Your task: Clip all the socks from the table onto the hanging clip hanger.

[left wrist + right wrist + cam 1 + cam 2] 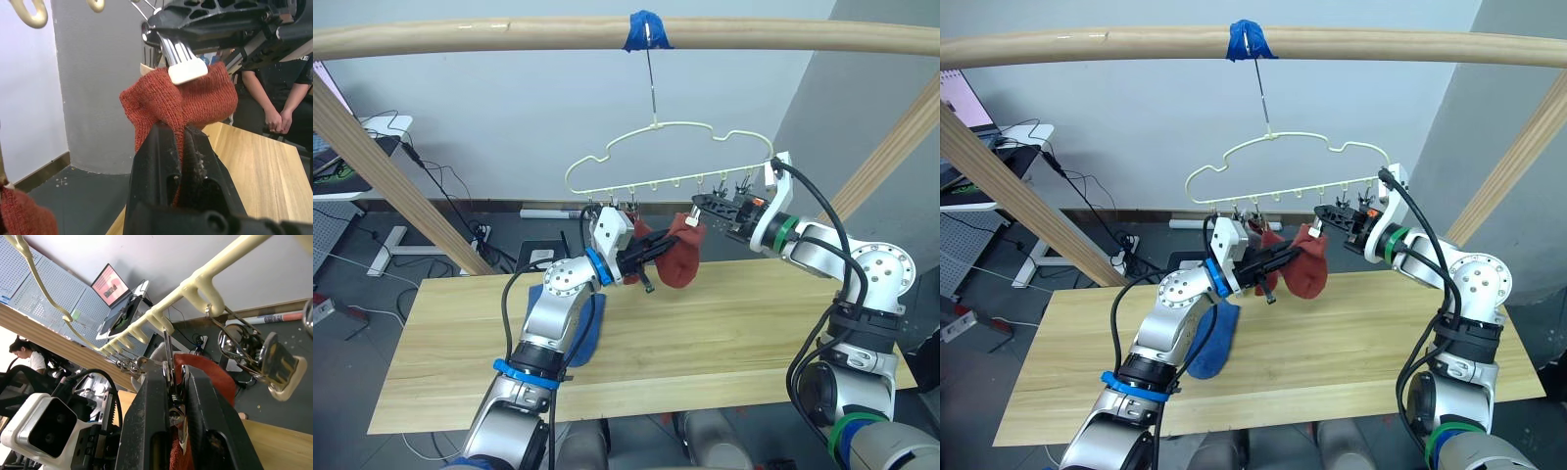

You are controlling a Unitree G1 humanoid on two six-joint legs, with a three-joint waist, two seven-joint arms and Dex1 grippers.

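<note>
So I'm mid-clip on a rust-red sock point(683, 257) right now. My left gripper point(649, 262) is clamped tight on the upper part of it, holding it up under the clip hanger point(671, 157), which hangs by its hook from the wooden pole point(509, 37) above the table point(724, 323). My right gripper point(700, 204) comes in from the right with its fingers pinched on one of the metal clips point(182, 62) — that clip's white tip sits right on the sock's top edge.

Progress-wise: another rust-red sock point(1266, 238) looks already hung further left on the hanger, though it's partly behind my left arm. A blue sock point(1213, 341) is lying on the table just by my left forearm. The rest I can't see from here, so I'd guess we're early on, one done and this one nearly there.

No bins or baskets involved; the hanger's row of clips is the only "holder", and most look empty.
</note>
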